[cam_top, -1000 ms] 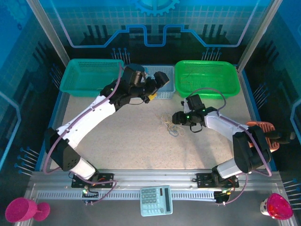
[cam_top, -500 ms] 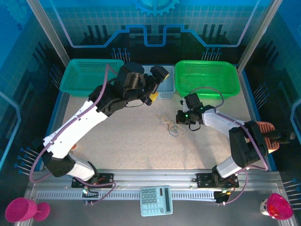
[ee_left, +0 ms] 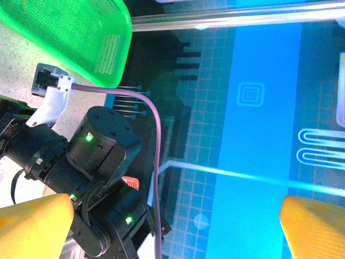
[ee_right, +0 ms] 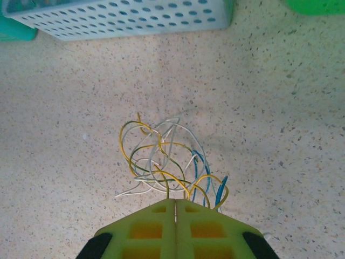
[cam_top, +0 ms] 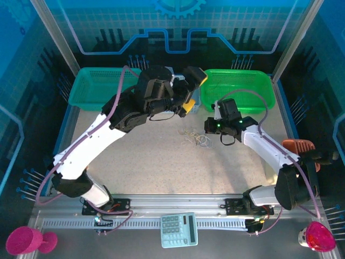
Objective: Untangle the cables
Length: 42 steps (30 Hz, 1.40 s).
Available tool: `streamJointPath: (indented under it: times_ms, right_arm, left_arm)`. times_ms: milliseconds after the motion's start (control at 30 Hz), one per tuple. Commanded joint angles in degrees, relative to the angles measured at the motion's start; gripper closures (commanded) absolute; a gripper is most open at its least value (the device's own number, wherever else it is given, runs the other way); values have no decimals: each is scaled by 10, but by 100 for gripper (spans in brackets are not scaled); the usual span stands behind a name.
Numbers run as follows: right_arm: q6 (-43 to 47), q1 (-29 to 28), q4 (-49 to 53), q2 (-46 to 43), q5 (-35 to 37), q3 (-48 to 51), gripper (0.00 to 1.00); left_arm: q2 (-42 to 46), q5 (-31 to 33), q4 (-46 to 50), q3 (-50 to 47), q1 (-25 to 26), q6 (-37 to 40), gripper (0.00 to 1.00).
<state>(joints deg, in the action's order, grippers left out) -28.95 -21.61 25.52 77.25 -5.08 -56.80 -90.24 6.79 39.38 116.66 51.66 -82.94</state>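
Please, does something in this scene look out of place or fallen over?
Yes. A pink cup lies on its side at the near left corner, off the table. The thin wires are one tangled clump on the table.

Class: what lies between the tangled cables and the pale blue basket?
Nothing: in the right wrist view, bare speckled tabletop separates the cables from the basket.

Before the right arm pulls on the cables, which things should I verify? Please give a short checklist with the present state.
1. Right gripper fingers shut: ok.
2. Cables pinched between them: cannot tell; strands reach the fingertips, the pinch itself is hidden.
3. Left gripper open: ok, fingers wide apart.
4. Left gripper close to the cables: not ok; it is raised toward the back wall.
5. Cables apart from the blue basket: ok.
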Motion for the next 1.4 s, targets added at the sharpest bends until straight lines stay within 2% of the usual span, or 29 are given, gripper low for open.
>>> streamJointPath:
  times_ms: [0, 367, 500, 633, 867, 967, 1067, 1167, 1300, 1367]
  right_arm:
    - [-6, 2, 28, -22, 1, -25, 100]
    - [-32, 9, 20, -69, -19, -55, 100]
    - [-40, 17, 17, -81, -32, -61, 100]
    - [-50, 23, 9, -89, -50, -69, 100]
    - [-59, 24, 1, -95, -73, -86, 100]
    - [-59, 25, 0, -94, -83, -90, 100]
    - [-59, 24, -1, -93, -93, -93, 100]
    - [-55, 24, -3, -88, -102, -95, 100]
    - [-52, 24, -9, -81, -116, -96, 100]
    - [-52, 23, -13, -76, -123, -97, 100]
  left_arm:
    - [-9, 13, 11, 33, 9, 30, 1]
    - [3, 15, -22, 9, 11, 31, 1]
    - [8, 30, 2, 5, 8, 24, 1]
    - [45, 42, -90, -101, 5, 27, 1]
    - [95, 59, -144, -256, -32, 48, 1]
    - [133, 64, -230, -358, -52, 83, 1]
    - [168, 43, -368, -483, -79, 120, 1]
    - [175, -18, -476, -573, -113, 156, 1]
    - [143, -99, -472, -591, -139, 284, 1]
    - [122, -131, -467, -587, -139, 396, 1]
